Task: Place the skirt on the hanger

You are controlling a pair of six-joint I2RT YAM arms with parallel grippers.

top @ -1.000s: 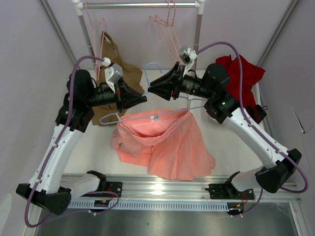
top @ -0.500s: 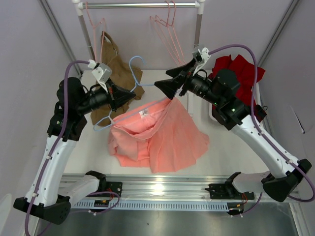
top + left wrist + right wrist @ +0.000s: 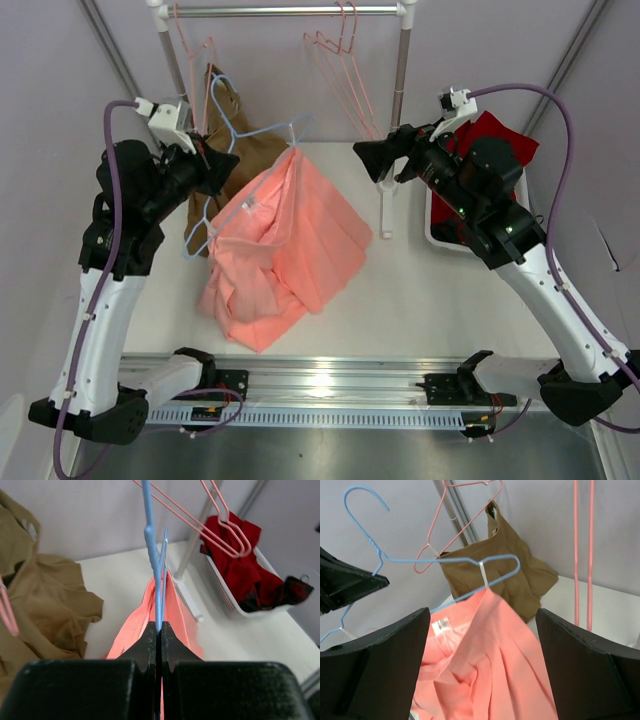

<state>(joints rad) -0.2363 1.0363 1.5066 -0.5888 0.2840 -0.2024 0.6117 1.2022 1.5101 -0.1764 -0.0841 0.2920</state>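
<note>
The salmon-pink skirt (image 3: 285, 235) hangs by its waistband from the light blue hanger (image 3: 250, 140), and its lower folds rest on the table. My left gripper (image 3: 225, 162) is shut on the hanger's wire just below the hook. The left wrist view shows the jaws pinching the blue hanger (image 3: 152, 545) above the skirt (image 3: 135, 630). My right gripper (image 3: 365, 158) stands open to the right of the skirt, touching nothing. In the right wrist view the skirt (image 3: 490, 660) and hanger (image 3: 445, 561) lie beyond the right gripper (image 3: 482, 612).
A tan-brown garment (image 3: 235, 130) hangs on a pink hanger at the back left. More pink hangers (image 3: 340, 60) hang from the metal rail (image 3: 290, 10). The rail's post (image 3: 400, 80) stands beside my right gripper. A white basket (image 3: 432, 235) holds a dark red garment (image 3: 505, 140).
My left gripper has carried the hanger and skirt up and to the left, so the skirt now hangs down. My right gripper opened and drew back to the right, away from the skirt.
</note>
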